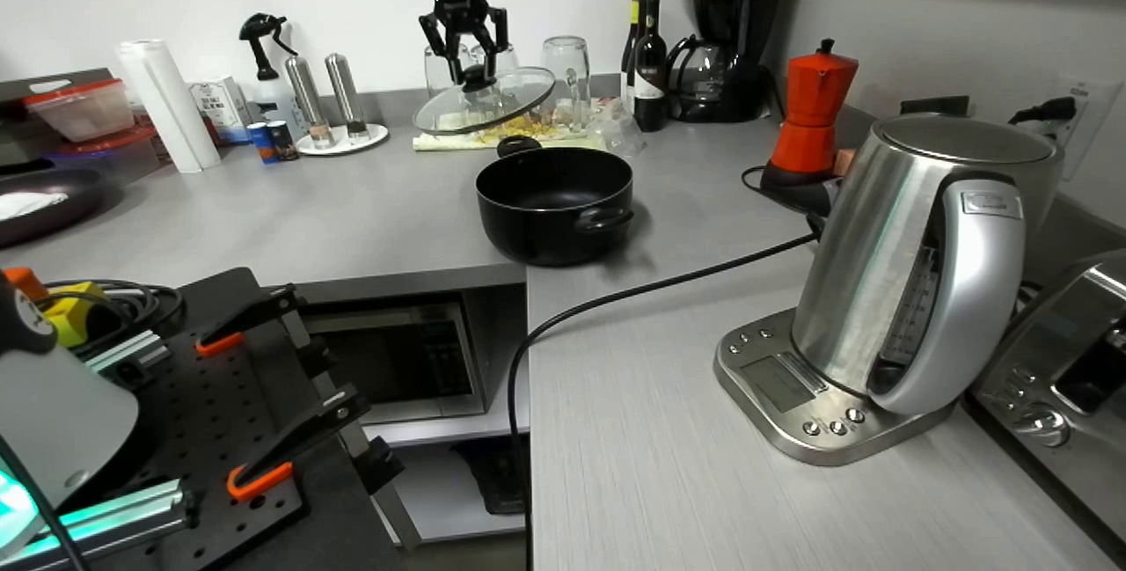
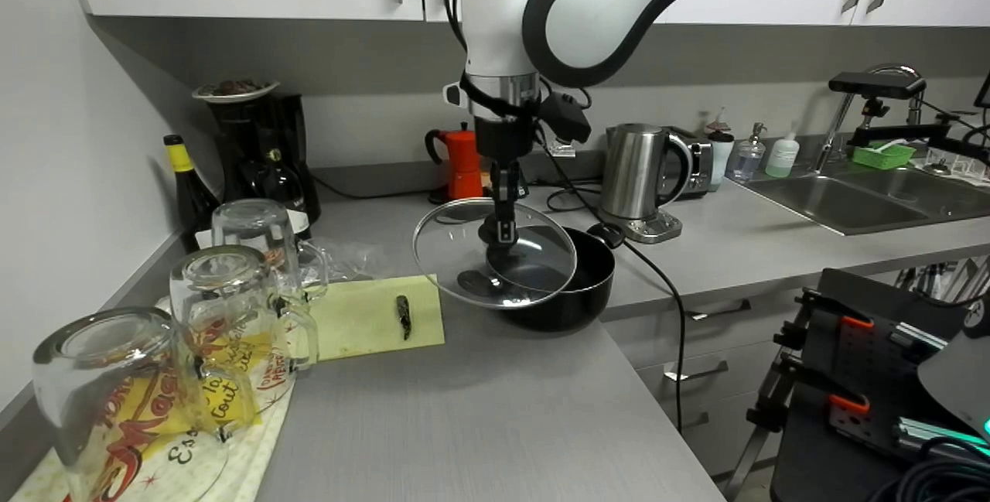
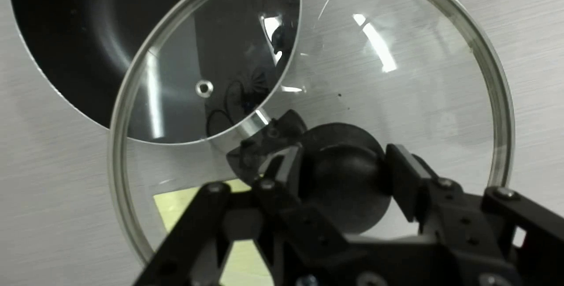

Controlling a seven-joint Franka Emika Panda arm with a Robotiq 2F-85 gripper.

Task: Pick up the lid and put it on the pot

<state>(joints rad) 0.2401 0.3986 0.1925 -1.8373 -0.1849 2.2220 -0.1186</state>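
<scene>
The lid (image 1: 528, 94) is round clear glass with a metal rim and a black knob. My gripper (image 1: 475, 76) is shut on the knob and holds the lid up in the air, tilted. The black pot (image 1: 554, 232) stands on the counter near its inner corner. In an exterior view the lid (image 2: 452, 254) hangs in front of the pot (image 2: 592, 297), with the gripper (image 2: 506, 235) pointing down. In the wrist view the gripper (image 3: 346, 167) grips the knob; the lid (image 3: 405, 96) covers only part of the pot (image 3: 66, 43), which is open and offset to the upper left.
A steel kettle (image 1: 853, 263) stands beside the pot, and its black cord (image 1: 669, 278) crosses the counter. Glass mugs (image 2: 116, 378) and a yellow-green cloth (image 2: 352, 324) lie near the wall. A red moka pot (image 1: 811, 113) and wine bottles (image 1: 649, 69) stand behind.
</scene>
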